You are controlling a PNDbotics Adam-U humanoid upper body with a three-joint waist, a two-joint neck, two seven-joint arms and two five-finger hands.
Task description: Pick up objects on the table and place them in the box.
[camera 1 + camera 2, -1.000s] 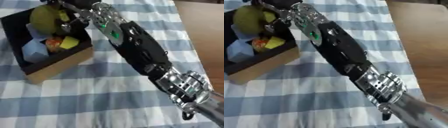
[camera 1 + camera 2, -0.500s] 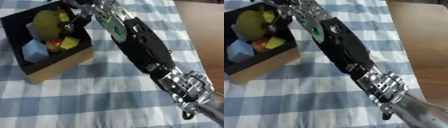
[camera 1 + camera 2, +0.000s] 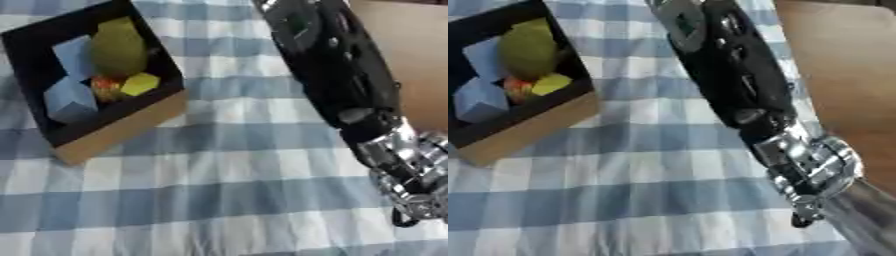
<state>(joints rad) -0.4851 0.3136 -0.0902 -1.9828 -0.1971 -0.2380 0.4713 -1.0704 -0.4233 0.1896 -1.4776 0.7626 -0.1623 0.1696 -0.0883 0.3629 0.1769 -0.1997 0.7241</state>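
A cardboard box (image 3: 122, 127) with a black inside stands at the upper left on the checked cloth. In it lie a yellow-green round thing (image 3: 118, 50), two pale blue blocks (image 3: 70, 97), two yellow pieces (image 3: 140, 84) and an orange-red piece (image 3: 107, 86). My right arm (image 3: 341, 75), black with a silver joint (image 3: 811, 160), runs from the lower right corner up past the box's right side to the top edge. Its hand lies beyond the top edge. My left hand shows in neither view.
A blue and white checked cloth (image 3: 219, 190) covers the table. Bare brown wood (image 3: 842, 60) shows along the right side past the cloth's edge. No loose objects show on the cloth.
My right hand was over the box with the yellow-green thing; it has drawn away up and right, out of the picture. The yellow-green thing now lies in the box.
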